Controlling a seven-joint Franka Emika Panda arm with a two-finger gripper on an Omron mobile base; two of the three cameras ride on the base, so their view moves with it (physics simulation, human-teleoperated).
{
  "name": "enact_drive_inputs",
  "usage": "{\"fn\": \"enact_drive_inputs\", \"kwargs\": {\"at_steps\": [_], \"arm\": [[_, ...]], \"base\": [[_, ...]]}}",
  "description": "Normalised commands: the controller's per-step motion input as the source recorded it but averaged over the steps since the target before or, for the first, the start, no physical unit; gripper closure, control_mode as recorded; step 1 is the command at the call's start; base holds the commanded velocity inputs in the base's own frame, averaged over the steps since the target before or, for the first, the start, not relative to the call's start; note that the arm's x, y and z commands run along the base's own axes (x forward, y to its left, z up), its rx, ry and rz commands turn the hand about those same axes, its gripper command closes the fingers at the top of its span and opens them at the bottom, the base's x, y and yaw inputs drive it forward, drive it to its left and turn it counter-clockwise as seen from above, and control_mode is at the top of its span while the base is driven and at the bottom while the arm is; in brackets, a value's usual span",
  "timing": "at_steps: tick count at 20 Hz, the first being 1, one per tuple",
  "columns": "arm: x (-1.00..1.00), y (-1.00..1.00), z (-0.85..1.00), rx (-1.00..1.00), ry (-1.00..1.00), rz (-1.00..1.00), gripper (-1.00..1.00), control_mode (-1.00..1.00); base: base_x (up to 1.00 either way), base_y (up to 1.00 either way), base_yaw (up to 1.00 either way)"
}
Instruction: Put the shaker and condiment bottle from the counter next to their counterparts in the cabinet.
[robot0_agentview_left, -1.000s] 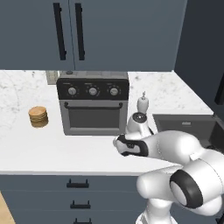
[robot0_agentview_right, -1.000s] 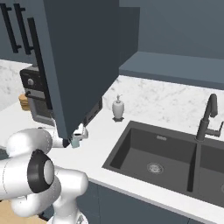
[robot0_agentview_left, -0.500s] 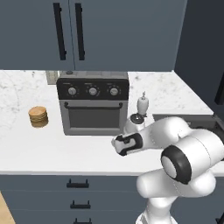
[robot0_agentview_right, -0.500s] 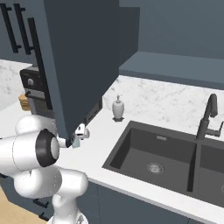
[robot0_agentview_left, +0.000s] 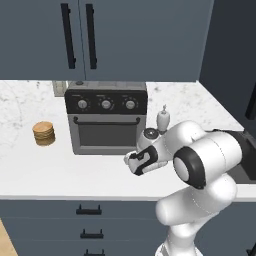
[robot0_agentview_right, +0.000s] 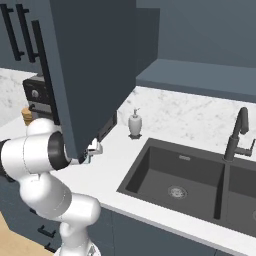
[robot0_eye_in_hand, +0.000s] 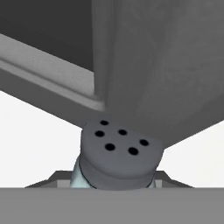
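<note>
The shaker (robot0_eye_in_hand: 117, 153) stands on the white marble counter (robot0_agentview_left: 50, 167) at the front right corner of the toaster oven. Its dark grey cap with holes sits close up in the hand view, over a pale blue-green body. In the left base view the shaker is hidden. My gripper (robot0_eye_in_hand: 113, 181) is shut on the shaker, one finger against each side of the body. It also reaches under the open cabinet door (robot0_agentview_right: 94, 148). The slate-blue cabinet (robot0_agentview_right: 200, 35) hangs above. The condiment bottle and the counterparts are out of view.
A grey toaster oven (robot0_agentview_left: 106, 120) stands just left of the hand. A white soap dispenser (robot0_agentview_left: 163, 120) is behind it. A stack of brown rounds (robot0_agentview_left: 44, 133) lies far left. The open cabinet door (robot0_agentview_right: 95, 65) hangs low over the hand. A dark sink (robot0_agentview_right: 185, 175) with a faucet (robot0_agentview_right: 239, 132) lies right.
The arm's elbow and upper links have swung upward. The hand has stayed at the shaker by the oven's corner, and its fingers have drawn in on it.
</note>
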Motion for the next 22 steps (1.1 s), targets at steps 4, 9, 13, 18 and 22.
{"fn": "enact_drive_inputs", "kwargs": {"at_steps": [4,9,13,18,22], "arm": [[0.00,0.00,-0.16,0.00,0.00,0.00,1.00,-1.00],[-0.14,0.00,0.00,0.00,-0.08,0.00,1.00,-1.00],[-0.48,0.01,0.08,0.00,-0.14,0.00,1.00,-1.00],[-0.55,0.01,0.23,0.00,-0.08,0.00,1.00,-1.00],[-0.33,0.00,0.35,0.00,0.00,0.00,1.00,-1.00]], "base": [[0.00,0.00,0.00],[0.00,0.00,0.00],[0.00,0.00,0.00],[0.00,0.00,0.00],[0.00,0.00,0.00]]}}
